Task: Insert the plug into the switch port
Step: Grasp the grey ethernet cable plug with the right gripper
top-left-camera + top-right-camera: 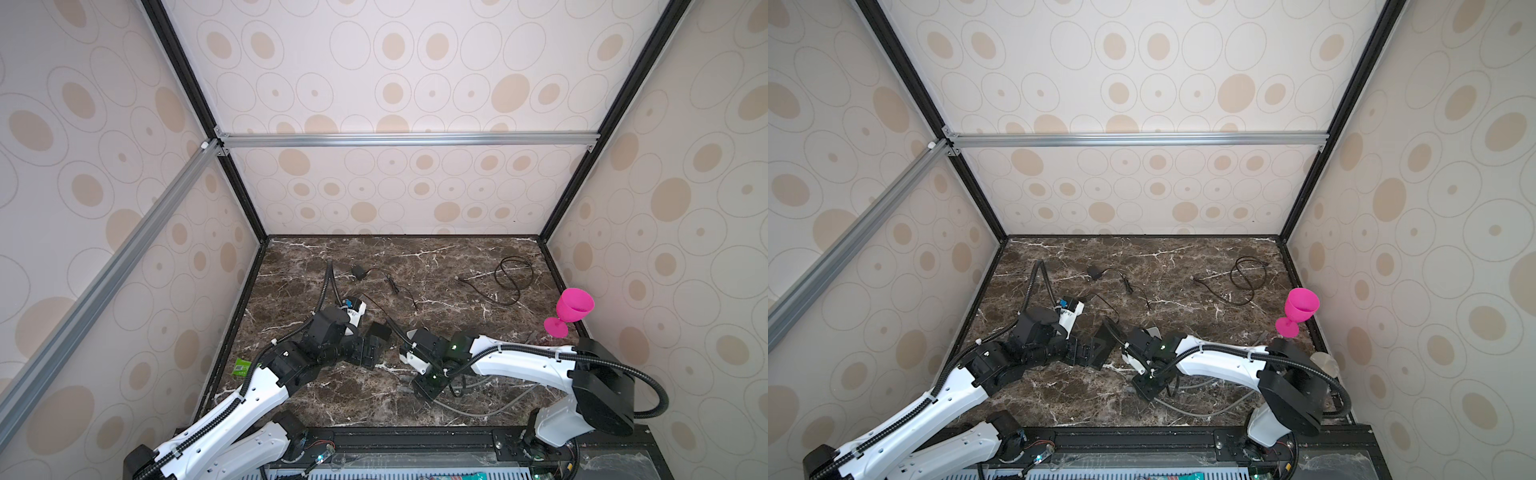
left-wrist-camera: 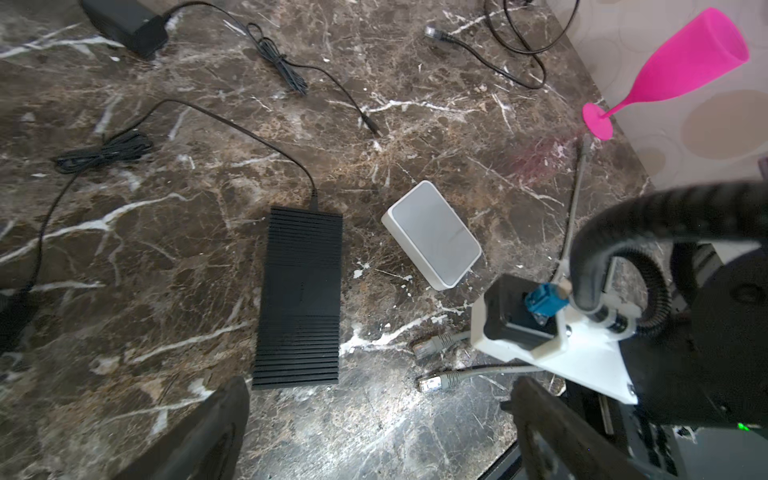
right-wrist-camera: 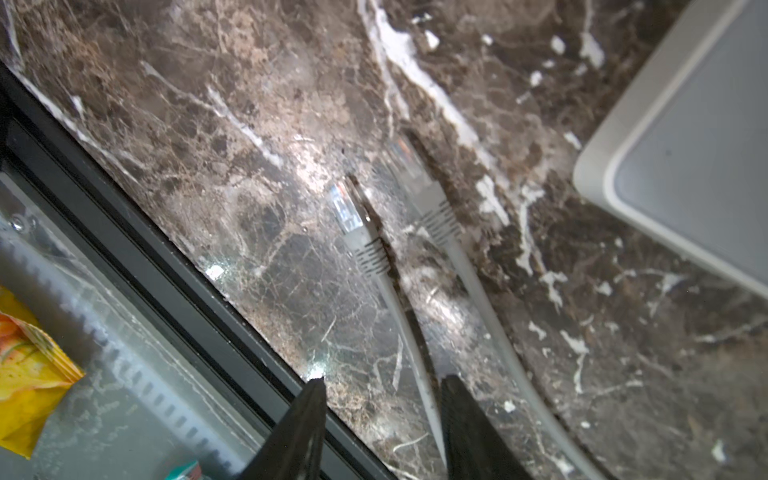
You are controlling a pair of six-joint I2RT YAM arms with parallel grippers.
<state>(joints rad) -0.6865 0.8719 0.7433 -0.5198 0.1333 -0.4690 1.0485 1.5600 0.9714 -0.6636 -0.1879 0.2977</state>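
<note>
The switch is a small white box lying flat on the marble; only its edge shows past the right wrist in a top view. A grey cable ends in two clear plugs, both lying on the table beside the switch and also seen in the left wrist view. My right gripper hovers over that cable with its jaws apart, and one strand runs between them close to one finger. My left gripper stands wide open with nothing between its fingers.
A black ribbed power brick lies just beside the left gripper. A small black adapter and a coiled black cable sit further back. A pink goblet stands at the right wall. A green packet lies by the left edge.
</note>
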